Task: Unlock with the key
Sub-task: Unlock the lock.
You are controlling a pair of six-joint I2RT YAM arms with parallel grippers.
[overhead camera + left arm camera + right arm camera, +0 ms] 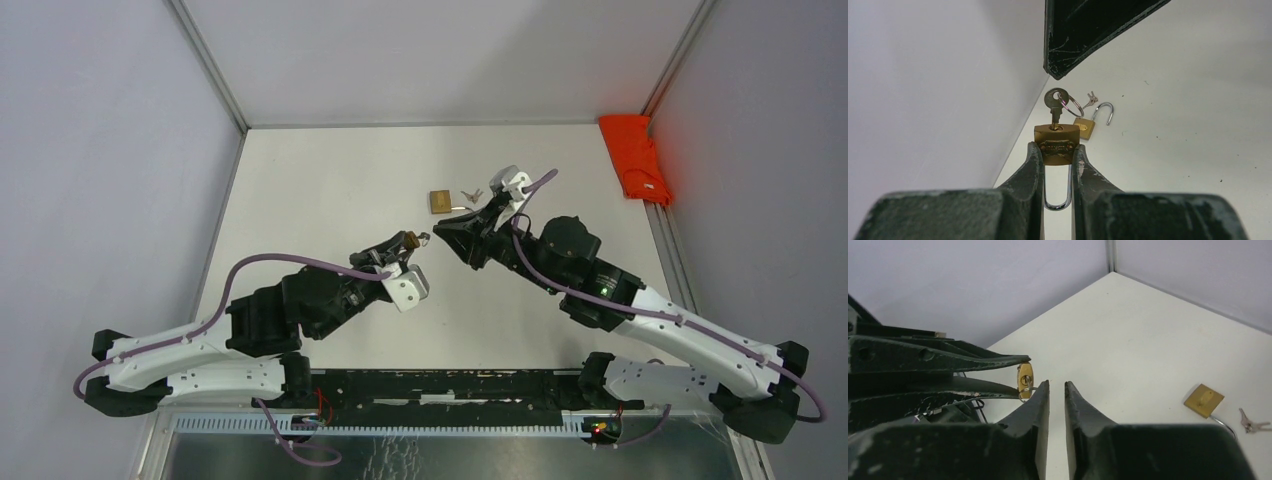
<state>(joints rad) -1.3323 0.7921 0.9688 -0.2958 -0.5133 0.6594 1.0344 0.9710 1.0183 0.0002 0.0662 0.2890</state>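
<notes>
White table [320, 180], grey walls. Left gripper [1057, 148] clamps brass padlock [1057, 142] by body, keyhole facing outward so key [1054, 100] juts beyond fingertips, reachable. Right gripper [1057, 386] narrowly parted, empty, key just beside its tips. Second padlock [1084, 128] farther ahead, shackle open.

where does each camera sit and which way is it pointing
top external: above and behind, looking down on the table; left arm and right arm show.
left wrist: on the left arm, looking along its fingers at the clamped padlock.
right wrist: on the right arm, looking past its fingers toward the left gripper.
shared: both wrist views show that padlock and the second padlock.
</notes>
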